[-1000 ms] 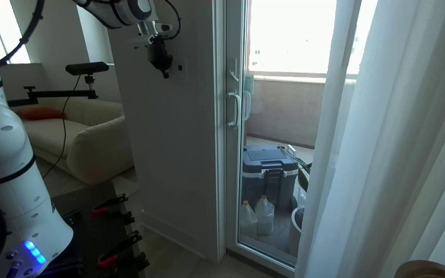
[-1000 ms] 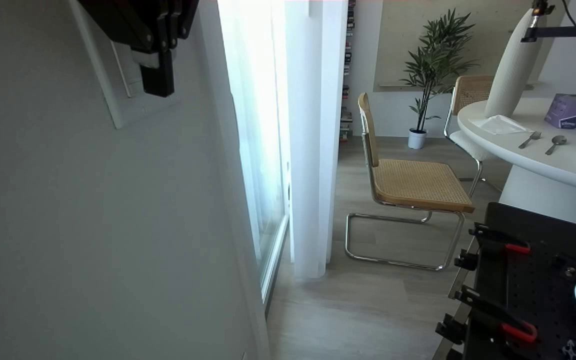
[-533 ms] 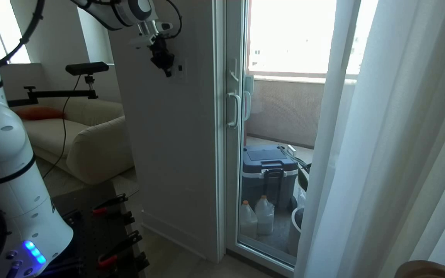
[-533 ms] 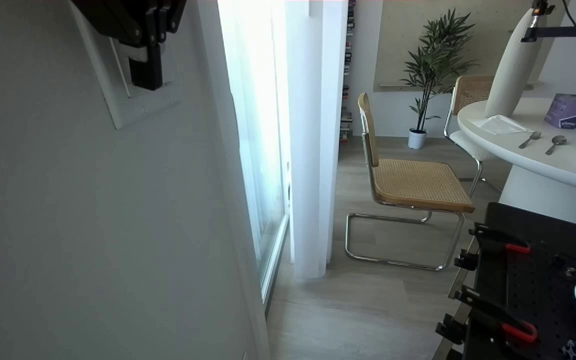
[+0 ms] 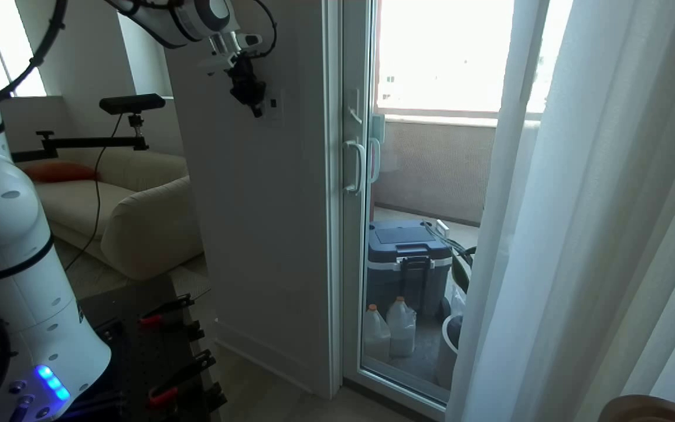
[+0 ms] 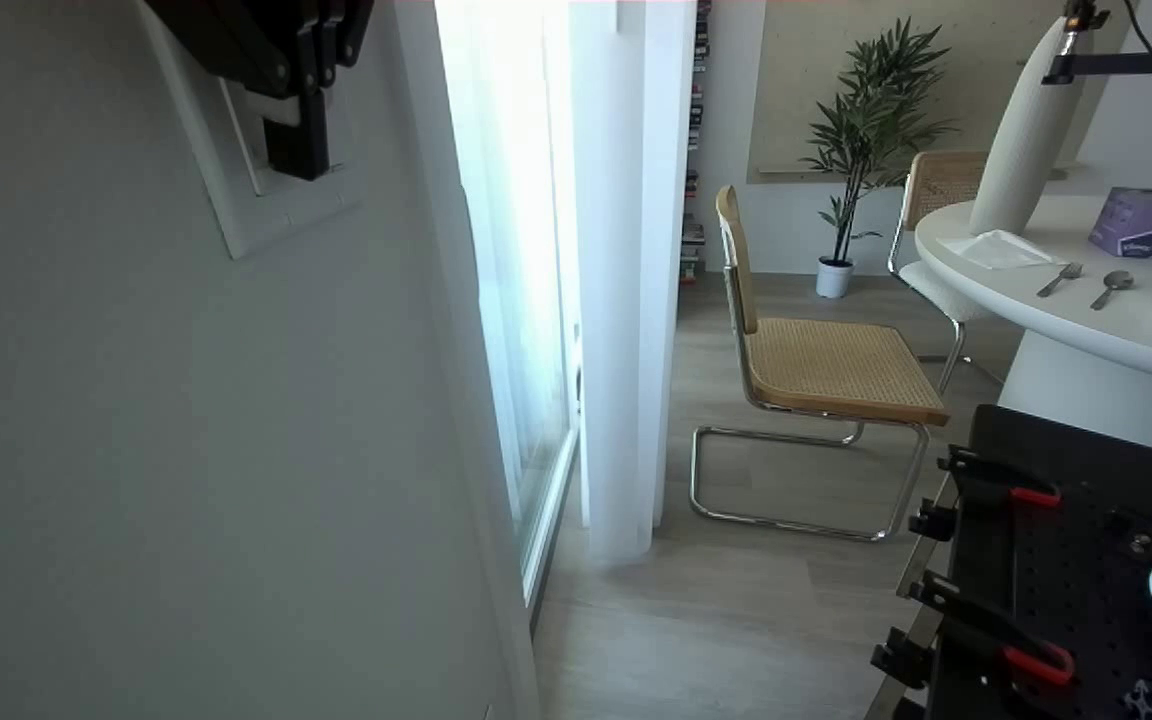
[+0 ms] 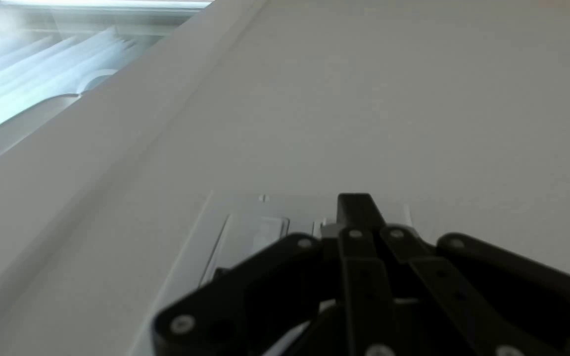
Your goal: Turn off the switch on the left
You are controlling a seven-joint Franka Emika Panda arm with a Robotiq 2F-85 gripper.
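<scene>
A white wall switch plate [image 7: 238, 203] shows in the wrist view and in both exterior views [image 5: 277, 117] [image 6: 281, 222]. On it, a wide flat switch [image 7: 253, 235] lies on the door side, with a dark spot partly behind my gripper. A second switch [image 7: 317, 227] lies beside it, mostly hidden behind my fingers. My gripper [image 7: 359, 212] is shut and empty, its fingertips together over the plate on the side away from the door. In both exterior views the gripper [image 5: 255, 111] [image 6: 298, 150] is right at the plate. I cannot tell whether it touches a switch.
The wall [image 5: 267, 234] runs to a door frame [image 5: 333, 234] and a glass door with a handle [image 5: 358, 167]. White curtains [image 5: 578, 234] hang beyond. A camera on a black arm [image 5: 132, 104] stands near the sofa [image 5: 150, 223]. A chair [image 6: 836, 370] stands near the table.
In the exterior views my shut gripper has shifted slightly toward the wall over the plate, its wrist turning a little. Over the last half second it has barely moved.
</scene>
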